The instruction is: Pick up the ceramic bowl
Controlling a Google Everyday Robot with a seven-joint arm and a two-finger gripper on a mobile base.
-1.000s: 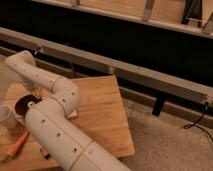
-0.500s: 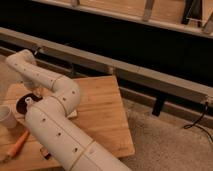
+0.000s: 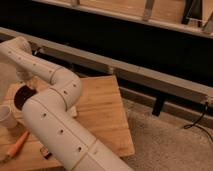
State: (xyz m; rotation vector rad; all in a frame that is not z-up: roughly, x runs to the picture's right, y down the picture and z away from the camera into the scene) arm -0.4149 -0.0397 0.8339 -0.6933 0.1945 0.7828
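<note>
The ceramic bowl [image 3: 22, 95] is small, round and dark maroon. It hangs from my gripper above the wooden table [image 3: 100, 110] near the left edge. My white arm rises from the bottom middle, bends at an elbow [image 3: 66, 90] and reaches up left. From there my gripper [image 3: 25, 79] hangs straight down over the far rim of the bowl, gripping it. The arm hides part of the gripper.
A whitish cup [image 3: 6, 116] stands left of the bowl at the table's front left. An orange-handled object [image 3: 17, 142] lies near the front edge, with a small dark object [image 3: 46, 152] beside the arm. A metal rail [image 3: 150, 75] runs behind the table. A black cable [image 3: 197, 120] lies on the floor to the right.
The arm has moved up. The gripper stays over the bowl and the bowl has risen with it.
</note>
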